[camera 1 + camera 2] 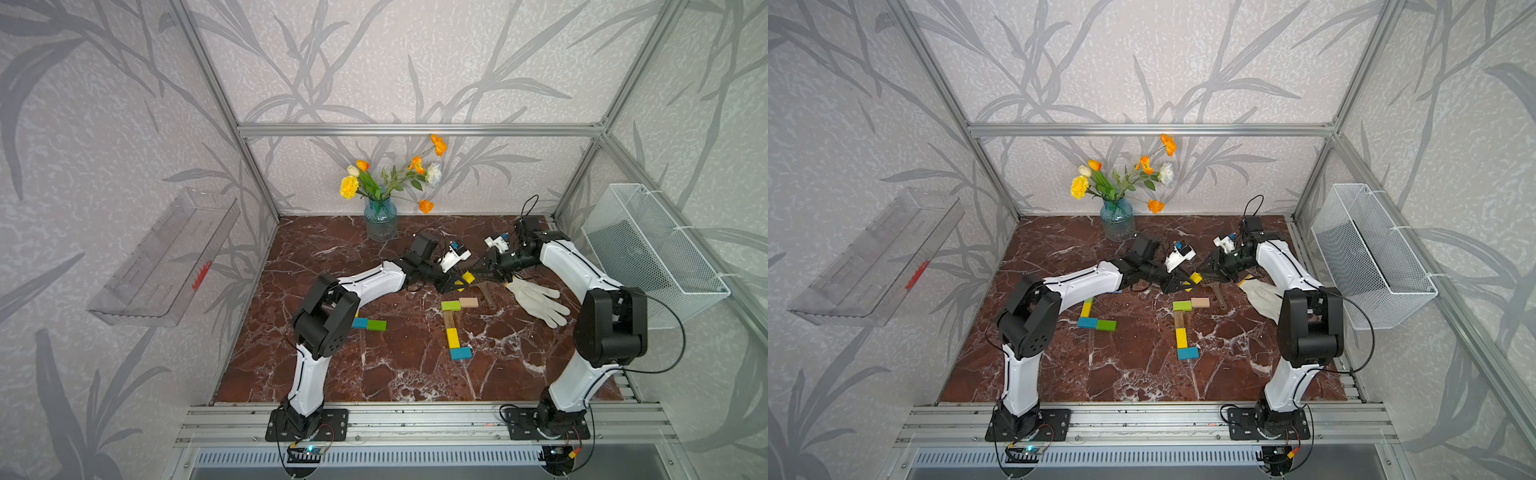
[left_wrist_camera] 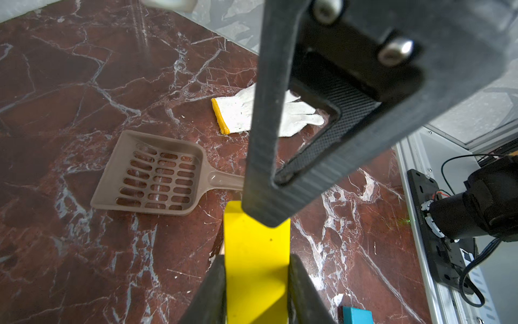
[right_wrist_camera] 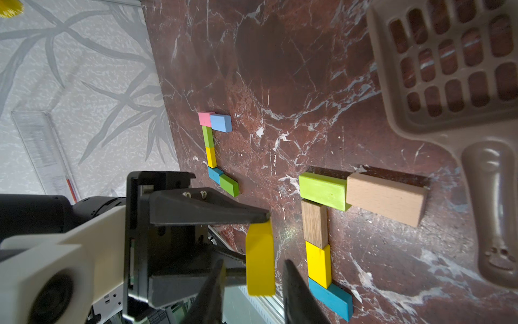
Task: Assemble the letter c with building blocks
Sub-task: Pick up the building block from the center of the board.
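- left block group (image 3: 209, 146): pink+blue top, lime+yellow spine, teal+lime foot. Reads as a finished C, flat on worktop (image 1: 395, 374).
- 2nd block group (image 1: 452, 338), nearer centre: lime+tan top, brown+yellow spine, single teal foot. Lower arm looks 1 block short.
- left end effector (image 2: 256, 269) clamped on yellow block (image 2: 256, 238), held off the worktop.
- right end effector (image 3: 253, 265) straddles same block's other end; can't tell if it grips.
- To do, IMO: complete handover, set yellow beside teal.

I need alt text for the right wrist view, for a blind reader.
A yellow block hangs over the marble table, held by the left gripper and flanked by the right gripper's fingers. Beyond lie the near block C, the far block C and a brown slotted scoop.
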